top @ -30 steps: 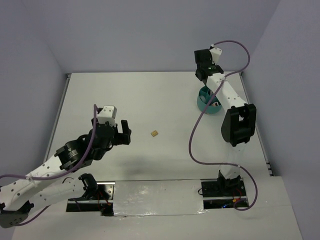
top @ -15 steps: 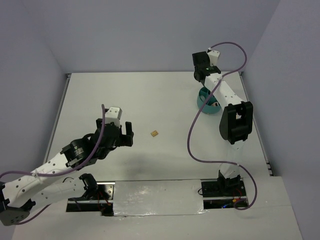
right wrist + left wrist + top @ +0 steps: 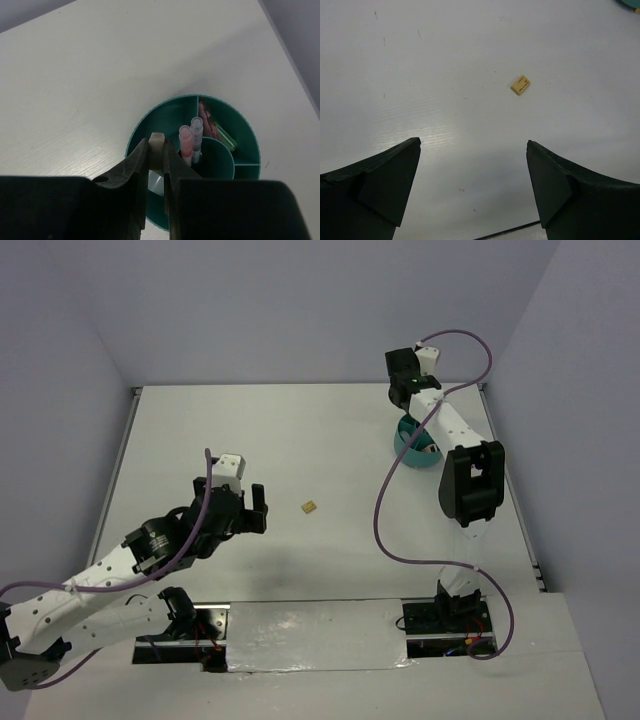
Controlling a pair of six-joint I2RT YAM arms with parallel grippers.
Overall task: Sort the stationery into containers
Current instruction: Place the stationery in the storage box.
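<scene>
Over the teal cup [image 3: 150, 120] | our right tool [image 3: 156, 150] pinches a white piece, drop due, we judge | left tool [image 3: 473, 141] gapes empty; tan block [image 3: 520, 85] next, a forward reach.

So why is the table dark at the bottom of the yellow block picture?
Left wrist view: the open left gripper likely shadows the table there; the block sits in brighter light. Right wrist view: the right gripper, pinching a white piece, looks black, unlit.

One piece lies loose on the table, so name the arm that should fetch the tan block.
Left. The left gripper, open, points just left of the tan block, while the right gripper sits far off over the teal organiser, pinching a white item.
</scene>
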